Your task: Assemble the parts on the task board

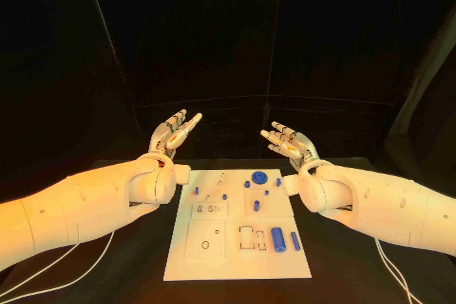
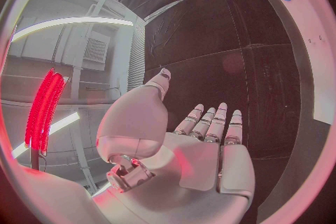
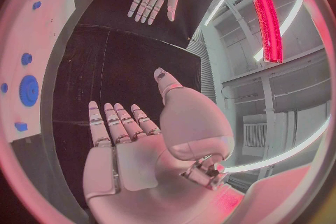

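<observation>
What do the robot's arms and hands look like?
Both arms are smooth, rounded and white, the left arm and the right arm. Each ends in a white, jointed robot hand: left robot hand, right robot hand. Thin pale cables hang beneath the arms.

White task board flat on desk, long side running away from robot. Small blue parts scattered on it: gear near far edge, cylinders near right side.

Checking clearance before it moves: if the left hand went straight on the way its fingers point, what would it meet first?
Likely nothing: the left hand points down and away over the table's far edge, past the task board, towards the dark backdrop. Depth is unclear.
</observation>
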`<state>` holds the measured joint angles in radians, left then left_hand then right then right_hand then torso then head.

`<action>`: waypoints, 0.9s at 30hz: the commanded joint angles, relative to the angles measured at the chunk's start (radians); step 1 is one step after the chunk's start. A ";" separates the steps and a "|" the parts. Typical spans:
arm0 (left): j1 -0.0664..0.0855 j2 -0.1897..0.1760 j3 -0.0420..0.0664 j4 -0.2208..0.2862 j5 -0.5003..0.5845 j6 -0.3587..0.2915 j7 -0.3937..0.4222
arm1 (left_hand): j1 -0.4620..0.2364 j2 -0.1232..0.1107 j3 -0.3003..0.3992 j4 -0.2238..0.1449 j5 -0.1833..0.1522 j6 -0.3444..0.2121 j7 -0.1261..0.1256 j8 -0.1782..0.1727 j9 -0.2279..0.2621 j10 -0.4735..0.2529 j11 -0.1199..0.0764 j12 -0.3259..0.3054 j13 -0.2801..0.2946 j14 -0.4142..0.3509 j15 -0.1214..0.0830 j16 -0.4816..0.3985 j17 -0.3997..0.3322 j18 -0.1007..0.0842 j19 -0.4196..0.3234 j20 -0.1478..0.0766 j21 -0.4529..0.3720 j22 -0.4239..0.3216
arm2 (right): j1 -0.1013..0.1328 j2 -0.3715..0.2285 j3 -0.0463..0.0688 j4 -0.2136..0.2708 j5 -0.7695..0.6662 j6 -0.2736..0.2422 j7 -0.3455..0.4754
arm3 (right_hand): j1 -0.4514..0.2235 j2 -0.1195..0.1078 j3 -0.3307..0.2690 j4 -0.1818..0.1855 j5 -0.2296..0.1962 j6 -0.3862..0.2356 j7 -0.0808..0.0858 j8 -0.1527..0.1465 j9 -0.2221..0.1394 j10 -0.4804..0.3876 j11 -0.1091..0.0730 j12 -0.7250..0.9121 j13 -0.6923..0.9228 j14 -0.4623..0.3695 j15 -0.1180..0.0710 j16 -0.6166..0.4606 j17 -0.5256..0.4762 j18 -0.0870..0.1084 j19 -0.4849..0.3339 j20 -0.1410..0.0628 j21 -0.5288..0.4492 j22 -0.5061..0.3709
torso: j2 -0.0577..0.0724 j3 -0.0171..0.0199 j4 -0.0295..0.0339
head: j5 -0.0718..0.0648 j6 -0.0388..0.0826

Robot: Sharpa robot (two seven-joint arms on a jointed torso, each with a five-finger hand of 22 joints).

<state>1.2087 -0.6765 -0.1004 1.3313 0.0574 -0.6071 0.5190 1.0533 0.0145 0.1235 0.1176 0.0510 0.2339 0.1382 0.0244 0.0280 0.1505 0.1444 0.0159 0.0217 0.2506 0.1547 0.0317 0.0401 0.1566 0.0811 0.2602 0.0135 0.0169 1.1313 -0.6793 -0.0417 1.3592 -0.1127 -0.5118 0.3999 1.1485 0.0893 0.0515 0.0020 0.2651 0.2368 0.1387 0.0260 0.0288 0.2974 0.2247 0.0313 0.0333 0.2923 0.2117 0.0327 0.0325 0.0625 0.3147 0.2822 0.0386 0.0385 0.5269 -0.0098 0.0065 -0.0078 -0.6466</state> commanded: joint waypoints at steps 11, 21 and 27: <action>0.002 -0.037 -0.001 -0.007 0.056 0.128 0.023 | 0.110 0.033 -0.013 -0.047 0.006 0.301 0.106 0.049 0.027 0.474 0.089 0.097 0.041 0.503 0.047 0.142 0.074 0.010 0.439 0.034 0.157 0.078 | 0.026 0.005 -0.009 -0.109 -0.506 0.146 -0.100 | 0.224 -0.001 0.032 -0.145 -0.055 0.606 0.083 0.093 0.039 0.653 -0.042 0.112 0.028 0.706 -0.064 0.129 0.036 0.121 0.564 -0.022 0.167 0.056 | 0.023 -0.0012 -0.0016 | 0.005 0.005; 0.002 -0.086 -0.001 0.053 0.033 0.137 0.053 | 0.189 0.033 -0.021 -0.091 0.006 0.634 0.087 0.109 0.041 0.784 0.039 0.157 0.046 0.774 -0.012 0.179 0.114 0.030 0.774 -0.002 0.245 0.095 | 0.047 0.000 -0.007 -0.120 -0.796 0.106 -0.166 | 0.220 -0.030 0.098 -0.165 -0.046 0.728 0.052 0.087 0.039 0.818 -0.092 0.090 0.030 0.937 -0.139 0.161 0.060 0.122 0.732 -0.105 0.262 0.086 | 0.063 -0.0008 0.0083 | 0.007 0.025; 0.002 -0.103 -0.001 0.092 0.018 0.165 0.030 | 0.203 0.035 -0.029 -0.096 0.006 0.658 0.084 0.099 0.038 0.812 0.032 0.140 0.045 0.821 -0.023 0.165 0.137 0.029 0.820 -0.014 0.236 0.083 | 0.064 0.012 -0.007 -0.137 -0.986 0.128 -0.295 | 0.209 -0.063 0.116 -0.170 -0.054 0.775 0.037 0.083 0.040 0.898 -0.121 0.082 0.034 1.054 -0.180 0.202 0.099 0.121 0.851 -0.154 0.366 0.135 | 0.083 -0.0034 0.0179 | -0.001 0.030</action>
<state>1.2086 -0.7794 -0.1022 1.4161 0.0922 -0.4835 0.5439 1.2469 0.0477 0.0960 0.0238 0.0550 0.8885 0.2215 0.1277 0.0669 0.9587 0.1766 0.1584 0.0672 1.0680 0.1308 0.2013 0.1762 0.1704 0.8990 0.2458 0.2557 0.1001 1.1925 -0.6685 -0.0498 1.2238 -0.9231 -0.3829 0.1992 1.3621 0.0620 0.1404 -0.1594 0.2187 0.9428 0.1943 0.1075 0.0665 1.0964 0.1349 0.1225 0.0630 1.2138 0.0756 0.1999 0.0994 0.1637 1.0403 0.1793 0.3090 0.1311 0.5963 -0.0114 0.0184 -0.0058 -0.6185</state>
